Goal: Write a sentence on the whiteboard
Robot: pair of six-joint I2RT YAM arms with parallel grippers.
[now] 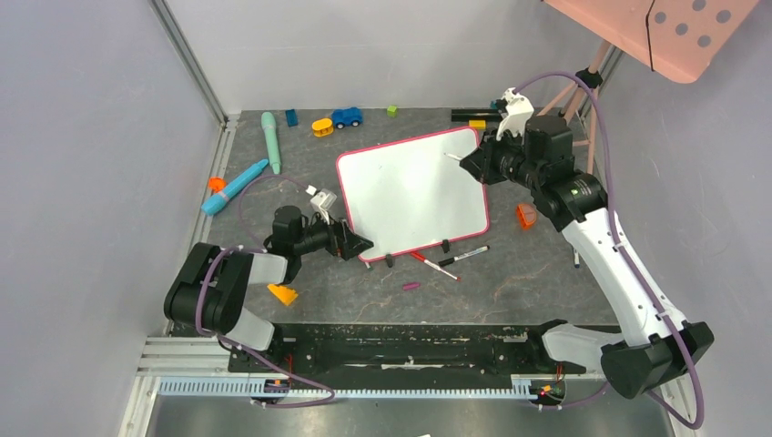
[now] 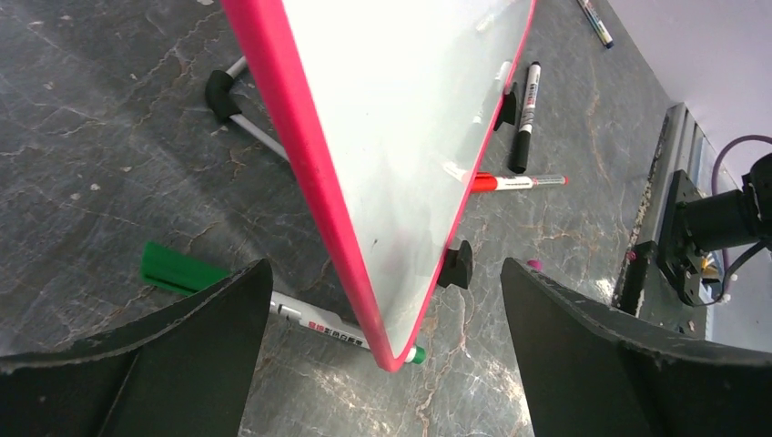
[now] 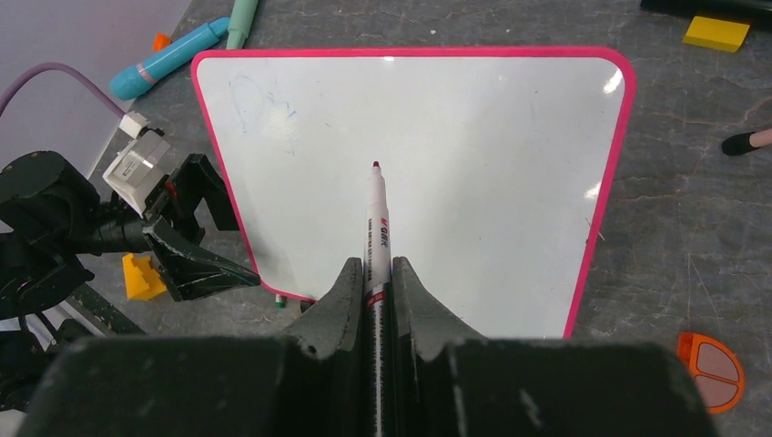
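Note:
The whiteboard [image 1: 414,191] stands tilted on black clip feet in the middle of the table, white with a pink-red frame. No sentence shows on it; only a faint bluish smudge [image 3: 273,114] marks one corner. My left gripper [image 1: 358,244] is open, its jaws wide on either side of the board's near-left corner [image 2: 393,357] without touching it. My right gripper [image 1: 473,164] hovers at the board's far right edge, shut on a marker [image 3: 378,218]. The marker's dark red tip [image 3: 375,166] points at the whiteboard [image 3: 473,182]; I cannot tell if it touches.
A black marker [image 1: 462,257], a red marker [image 1: 435,266] and a small purple cap [image 1: 411,286] lie before the board. A green-capped marker [image 2: 319,320] lies under its corner. A yellow wedge [image 1: 283,294], an orange piece [image 1: 526,216] and toys along the back [image 1: 346,116] are scattered around.

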